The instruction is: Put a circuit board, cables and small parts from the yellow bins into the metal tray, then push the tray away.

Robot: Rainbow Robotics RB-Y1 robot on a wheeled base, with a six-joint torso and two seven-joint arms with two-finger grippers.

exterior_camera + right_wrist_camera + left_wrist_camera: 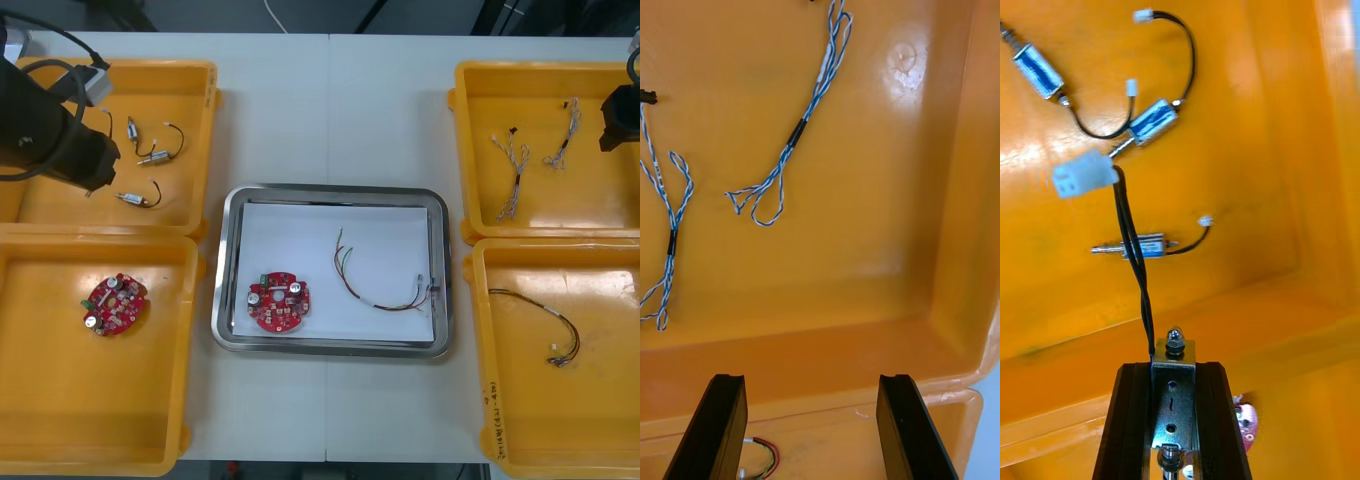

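Left gripper [1174,373] is clenched on a small part [1173,360], which is held between the fingers [1131,420] with its black lead [1133,247] and white plug hanging off it. In the front view that arm sits in the upper left of the frame, over the far left bin [195,75]. Three more parts [150,157] lie on that bin's floor.

Right gripper [811,384] is released, fingers apart with nothing between them. It's at the upper right edge of the front view, over the far right bin [470,80] near its front wall. Two blue-white cables [801,127] lie on the floor beyond the fingers, untouched.

Tray [335,190] is at centre frame. It already holds a board [279,301] at lower left and a thin red-green cable [380,285] at right. A spare board [113,303] is in the lower left bin and a dark cable [550,325] in the lower right bin.

My call is roughly halfway. Board and one cable are in and the part is grasped but not yet over the tray. Left to do: drop the part, probably add a blue-white cable, then push the tray away
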